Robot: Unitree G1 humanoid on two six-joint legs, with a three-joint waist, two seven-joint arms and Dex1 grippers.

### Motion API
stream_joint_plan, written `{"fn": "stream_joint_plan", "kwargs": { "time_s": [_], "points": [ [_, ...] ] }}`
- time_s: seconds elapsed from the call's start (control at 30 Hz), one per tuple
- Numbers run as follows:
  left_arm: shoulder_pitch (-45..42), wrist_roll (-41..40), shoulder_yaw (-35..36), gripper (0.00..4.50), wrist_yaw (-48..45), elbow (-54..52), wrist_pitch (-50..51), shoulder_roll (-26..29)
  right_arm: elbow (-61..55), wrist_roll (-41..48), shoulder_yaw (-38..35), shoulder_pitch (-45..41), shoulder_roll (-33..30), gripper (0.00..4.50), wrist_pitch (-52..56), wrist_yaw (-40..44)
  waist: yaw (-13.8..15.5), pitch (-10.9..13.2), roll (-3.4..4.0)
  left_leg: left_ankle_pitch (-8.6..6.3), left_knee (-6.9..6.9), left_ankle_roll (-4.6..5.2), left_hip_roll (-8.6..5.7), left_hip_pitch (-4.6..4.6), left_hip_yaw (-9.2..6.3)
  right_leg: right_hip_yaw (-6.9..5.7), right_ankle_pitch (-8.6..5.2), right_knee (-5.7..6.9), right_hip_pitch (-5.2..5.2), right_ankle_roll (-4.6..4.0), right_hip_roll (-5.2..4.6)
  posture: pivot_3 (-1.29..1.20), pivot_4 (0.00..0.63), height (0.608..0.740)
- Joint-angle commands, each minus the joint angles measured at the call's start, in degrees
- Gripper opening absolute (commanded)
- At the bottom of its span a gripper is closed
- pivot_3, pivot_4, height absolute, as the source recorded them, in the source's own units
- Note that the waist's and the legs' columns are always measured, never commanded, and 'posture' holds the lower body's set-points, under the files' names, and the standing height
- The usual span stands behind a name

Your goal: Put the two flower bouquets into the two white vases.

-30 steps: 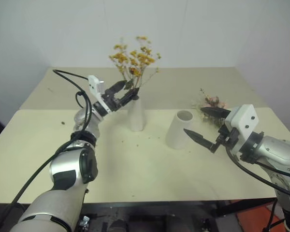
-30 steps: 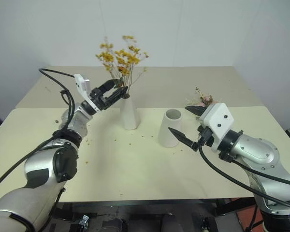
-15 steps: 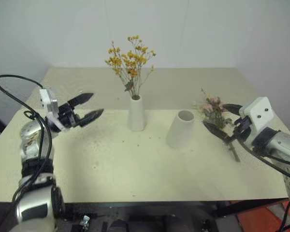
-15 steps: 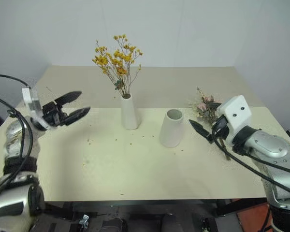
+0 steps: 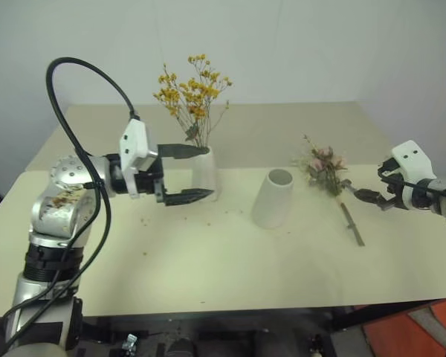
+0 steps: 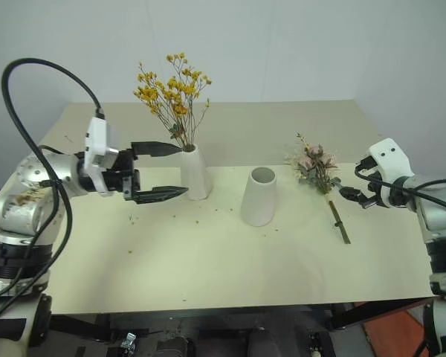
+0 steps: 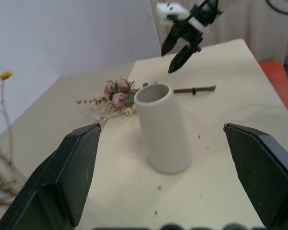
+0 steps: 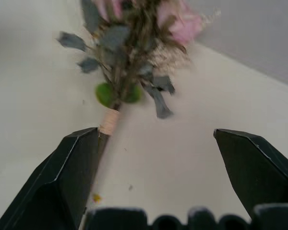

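**One bouquet in, one still flat on the table**

On the table in front of you stand two white vases and two bouquets, one of each already paired. Your left gripper hangs just in front of the slim vase, fingers spread wide and empty, pointing sideways across the table. The yellow bouquet stands upright in that vase, stems down the narrow mouth, so that half looks done, and the left arm has nothing to carry.

The wide vase stands empty, off beyond the left gripper's tips and between your two grippers. Its broad mouth suits the bushier bunch.

The pink bouquet lies flat just ahead of your right gripper, blooms away from the fingers, stem running back toward you. That gripper is also spread and empty, still well above the table beside the stem, which I'd judge the handiest place to pinch.

Count: two vases, two bouquets, two empty grippers, plus scattered crumbs of dried petal around the vases.
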Motion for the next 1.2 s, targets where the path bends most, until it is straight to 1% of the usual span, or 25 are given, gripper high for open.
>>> {"fn": "stream_joint_plan", "kwargs": {
  "time_s": [0.03, 0.17, 0.27, 0.4, 0.53, 0.57, 0.6, 0.67, 0.7, 0.73, 0.77, 0.83, 0.97, 1.2],
  "points": [
    [0.7, -0.3, -0.7, 4.48, 1.9, -2.5, 0.3, -0.1, 7.6, -3.8, 3.5, -6.1, 1.7, 4.5, -1.6, 4.0, -0.3, 0.0, 0.0, 0.0, -0.01, 0.0, 0.0, 0.02, 0.01, 0.01, 0.0, 0.01, 0.0, 0.0, 0.01, 0.0, 0.15, 0.74],
    [1.7, 0.1, -2.1, 4.48, 3.5, -3.3, 0.4, -0.9, 14.6, -7.3, 7.0, -12.3, 4.6, 4.5, -2.4, 7.8, -0.1, 0.0, 0.01, 0.0, 0.0, 0.0, -0.01, 0.03, 0.01, 0.02, 0.0, 0.01, 0.02, 0.01, 0.0, 0.0, 0.15, 0.74],
    [2.0, 0.4, -2.8, 4.48, 4.9, -3.3, 0.0, -1.6, 18.4, -8.6, 7.8, -15.5, 6.6, 4.5, -3.2, 9.7, 0.0, 0.0, 0.02, 0.0, 0.0, 0.0, -0.02, -0.03, 0.0, 0.0, 0.0, 0.01, -0.03, 0.0, -0.01, 0.0, 0.15, 0.74],
    [2.7, 0.6, -3.3, 4.48, 5.4, -3.1, -0.6, -1.8, 25.3, -11.5, 8.8, -18.5, 9.7, 4.5, -4.8, 9.4, 0.0, 0.0, 0.02, 0.0, 0.0, 0.0, -0.02, -0.03, -0.02, -0.02, 0.01, 0.0, -0.01, 0.0, -0.02, 0.0, 0.15, 0.74],
    [3.2, 1.5, -2.8, 4.48, 5.4, -1.3, -2.2, -1.2, 30.8, -12.5, 7.9, -20.8, 11.7, 4.5, -5.3, 8.4, 0.1, 0.0, 0.03, 0.0, 0.0, 0.0, -0.04, -0.03, -0.02, -0.02, 0.01, 0.01, -0.01, -0.01, -0.02, 0.0, 0.15, 0.74],
    [3.1, 1.9, -2.6, 4.5, 5.5, -0.5, -2.6, -1.0, 31.5, -12.6, 7.7, -21.1, 11.9, 4.11, -5.6, 8.7, 0.1, 0.0, 0.03, 0.0, 0.0, -0.01, -0.04, -0.04, -0.02, -0.02, 0.01, 0.01, -0.02, -0.01, -0.02, 0.0, 0.15, 0.74],
    [2.9, 2.1, -2.3, 4.5, 5.7, 0.4, -2.8, -0.9, 32.1, -12.9, 7.7, -21.3, 12.1, 3.93, -5.8, 8.8, 0.1, 0.0, 0.04, 0.0, 0.0, -0.01, -0.05, -0.05, -0.03, -0.02, 0.02, 0.01, -0.03, -0.01, -0.03, 0.0, 0.15, 0.74],
    [2.7, 2.6, -2.1, 4.5, 5.6, 1.8, -3.6, -0.6, 33.7, -12.9, 7.2, -21.7, 12.6, 3.31, -6.2, 8.2, 0.0, 0.0, 0.05, 0.0, 0.0, 0.0, -0.05, -0.04, -0.02, -0.01, 0.02, 0.03, -0.03, -0.02, -0.03, 0.0, 0.15, 0.74],
    [2.6, 2.8, -2.1, 4.5, 5.2, 2.4, -4.3, -0.4, 34.7, -13.0, 7.1, -21.8, 12.9, 2.96, -6.5, 8.2, -0.1, 0.0, 0.05, 0.0, 0.0, 0.0, -0.05, -0.03, -0.02, -0.01, 0.02, 0.03, -0.03, -0.02, -0.02, 0.0, 0.15, 0.74],
    [2.6, 3.0, -2.2, 4.5, 4.9, 2.7, -4.7, -0.4, 35.5, -12.9, 6.7, -21.9, 13.2, 2.51, -7.2, 7.9, -0.1, 0.0, 0.05, 0.0, 0.0, 0.0, -0.04, -0.01, -0.02, -0.01, 0.02, 0.04, -0.03, -0.02, -0.01, 0.0, 0.15, 0.74],
    [2.4, 3.1, -2.4, 4.5, 4.9, 3.0, -4.9, -0.5, 36.3, -12.7, 6.1, -22.1, 13.5, 2.22, -7.6, 7.3, -0.1, 0.0, 0.05, 0.0, 0.0, 0.0, -0.03, 0.0, -0.02, -0.01, 0.02, 0.04, -0.02, -0.02, 0.0, 0.0, 0.15, 0.74],
    [2.1, 3.2, -2.6, 4.5, 4.9, 3.3, -5.1, -0.8, 37.3, -13.1, 5.8, -22.6, 14.0, 1.45, -8.4, 6.6, -0.1, 0.0, 0.05, 0.0, 0.0, 0.0, -0.03, 0.0, -0.02, -0.01, 0.02, 0.04, -0.02, -0.02, 0.0, 0.0, 0.15, 0.74],
    [1.7, 3.5, -3.3, 4.5, 5.2, 4.0, -5.8, -1.5, 39.1, -14.2, 6.2, -23.6, 14.9, 0.05, -9.5, 7.3, -0.1, 0.0, 0.05, 0.0, 0.0, 0.0, -0.04, 0.0, -0.02, -0.01, 0.02, 0.06, -0.02, -0.02, -0.01, 0.0, 0.15, 0.74],
    [1.7, 3.5, -2.7, 4.5, 5.2, 4.0, -5.9, -1.8, 41.1, -15.7, 5.6, -23.9, 14.8, 0.02, -10.9, 5.7, -0.1, 0.0, 0.05, 0.0, 0.0, -0.01, -0.04, 0.0, -0.03, -0.01, 0.02, 0.06, 0.0, -0.02, -0.02, 0.0, 0.15, 0.74]
  ]
}}
